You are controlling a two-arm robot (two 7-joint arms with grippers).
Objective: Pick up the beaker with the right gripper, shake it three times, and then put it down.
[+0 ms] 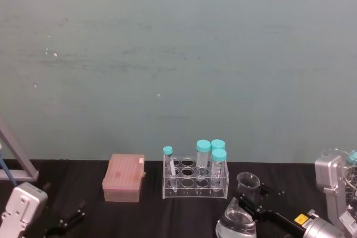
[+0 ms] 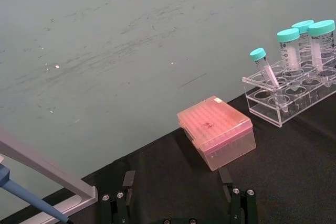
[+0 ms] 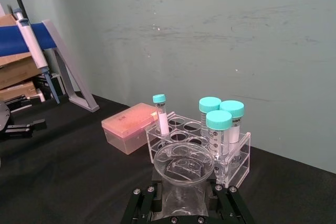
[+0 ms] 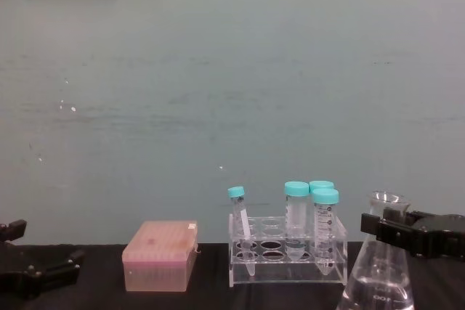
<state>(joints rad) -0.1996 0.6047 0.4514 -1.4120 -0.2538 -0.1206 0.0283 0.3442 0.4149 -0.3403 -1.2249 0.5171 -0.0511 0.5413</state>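
The beaker (image 1: 237,222) is a clear conical flask with liquid in its wide base, standing at the near right of the black table. My right gripper (image 1: 252,198) reaches in from the right, its two black fingers closed on either side of the narrow neck just under the flared rim. In the chest view the beaker (image 4: 378,281) rises at the lower right with the right gripper (image 4: 396,230) clamped across its neck. The right wrist view looks down on the beaker's mouth (image 3: 184,163) between the fingers. My left gripper (image 2: 177,179) rests open and empty at the near left.
A clear rack (image 1: 195,181) holding several teal-capped tubes stands just left of and behind the beaker. A pink lidded box (image 1: 124,178) sits further left. A pipette stand (image 3: 31,40) occupies the far left. The table's back edge meets a teal wall.
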